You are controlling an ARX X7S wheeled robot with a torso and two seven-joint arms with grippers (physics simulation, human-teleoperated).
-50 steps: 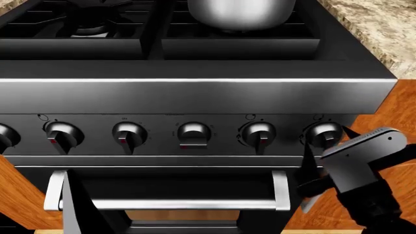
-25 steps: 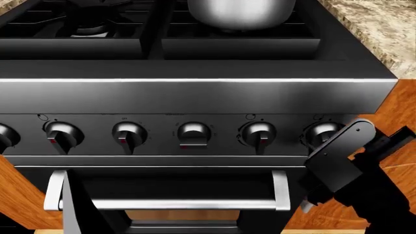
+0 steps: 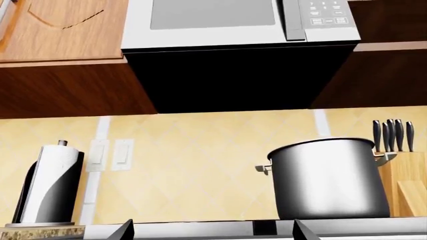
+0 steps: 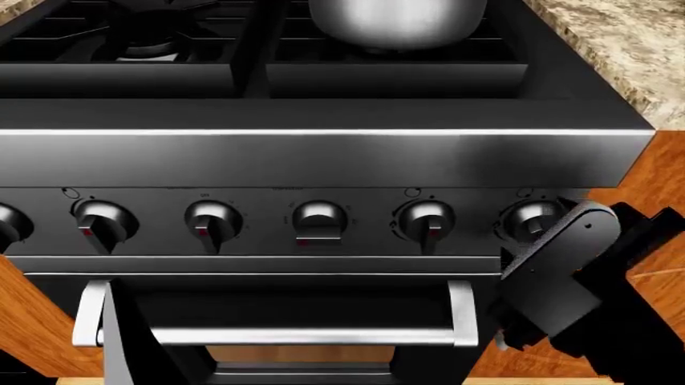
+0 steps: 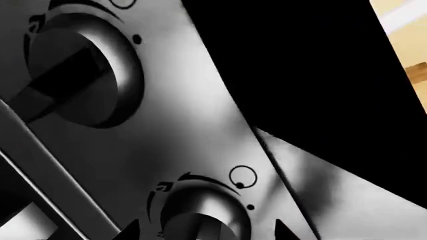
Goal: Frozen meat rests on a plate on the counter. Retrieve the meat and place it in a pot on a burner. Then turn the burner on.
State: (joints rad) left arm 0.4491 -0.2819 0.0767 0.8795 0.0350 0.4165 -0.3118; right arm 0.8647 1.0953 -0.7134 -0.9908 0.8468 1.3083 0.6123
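brushed-steel cylindrical pot sits on the front right burner, speckled granite counter beside it. six black-steel round stove knobs show; right gripper covers the rightmost, jaw state unclear. left gripper partly seen.

Pot brushed steel; counter speckled beige-brown granite; stove front black and steel; cabinet orange wood grain; backsplash pale yellow.

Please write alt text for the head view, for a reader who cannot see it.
The right gripper reaches toward the rightmost stove knob on a steel control panel with a row of knobs. The pot sits on a burner above.
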